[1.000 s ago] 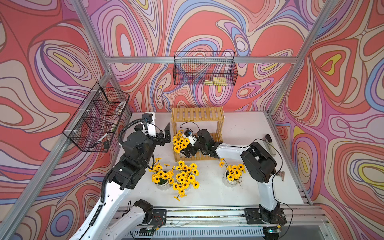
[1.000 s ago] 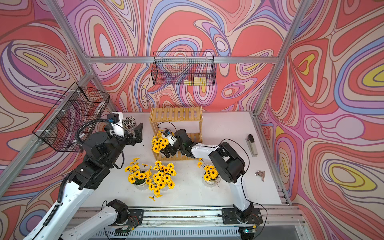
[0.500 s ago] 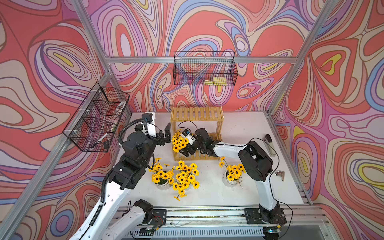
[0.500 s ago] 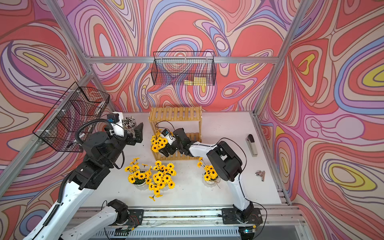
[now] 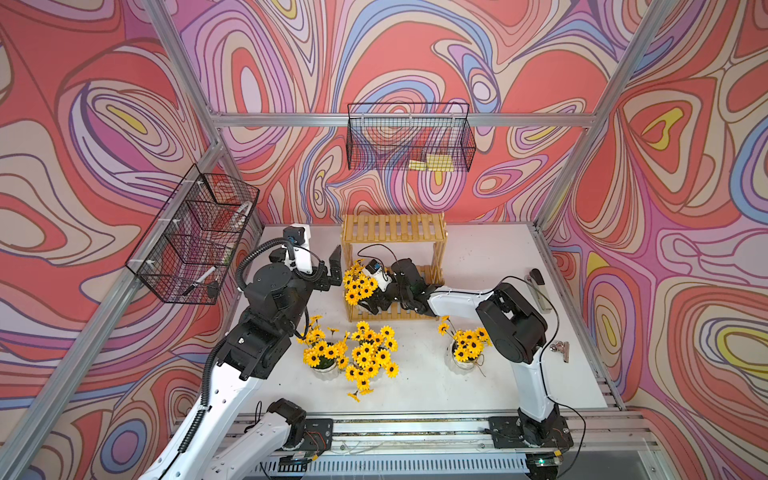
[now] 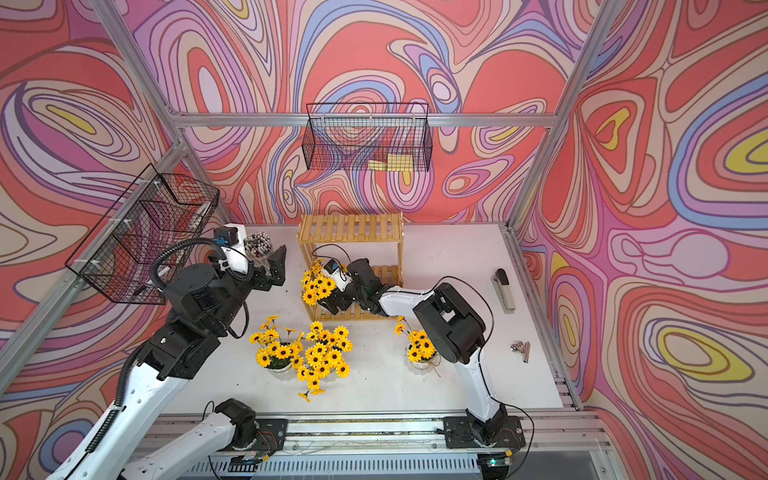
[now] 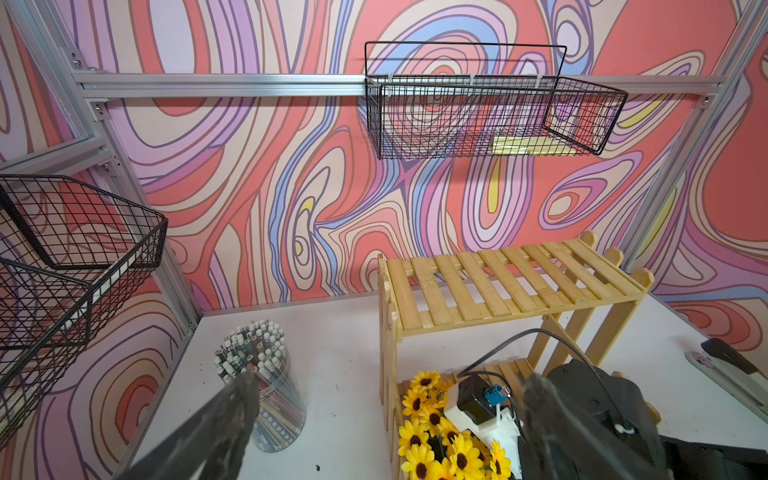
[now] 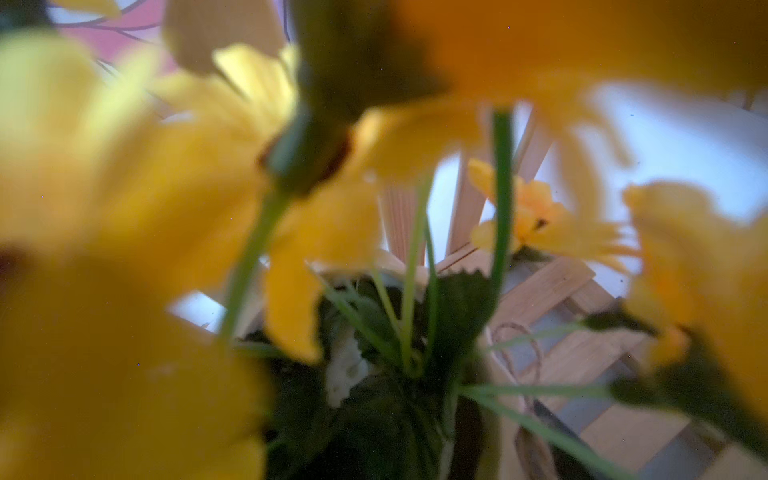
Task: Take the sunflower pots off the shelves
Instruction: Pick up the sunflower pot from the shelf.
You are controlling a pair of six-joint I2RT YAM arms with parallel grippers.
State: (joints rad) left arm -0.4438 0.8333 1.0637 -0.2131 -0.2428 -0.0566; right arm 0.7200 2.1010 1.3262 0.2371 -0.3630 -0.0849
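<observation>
The white tabletop (image 5: pixel 478 257) carries the shelves (image 5: pixel 392 226). In front of the shelves a first sunflower pot (image 5: pixel 322 353) and a second pot (image 5: pixel 372 357) stand with their blooms touching, and a third pot (image 5: pixel 467 347) stands apart towards my right. The fourth pot (image 5: pixel 359 284) is at the left end of the shelves' lower tier. My right jaws reach in at it, but the blooms hide them and I cannot tell whether they grip. A cup of pencils (image 6: pixel 257 247) stands left of the shelves. Between it and the shelves my left jaws hang spread wide, holding nothing.
</observation>
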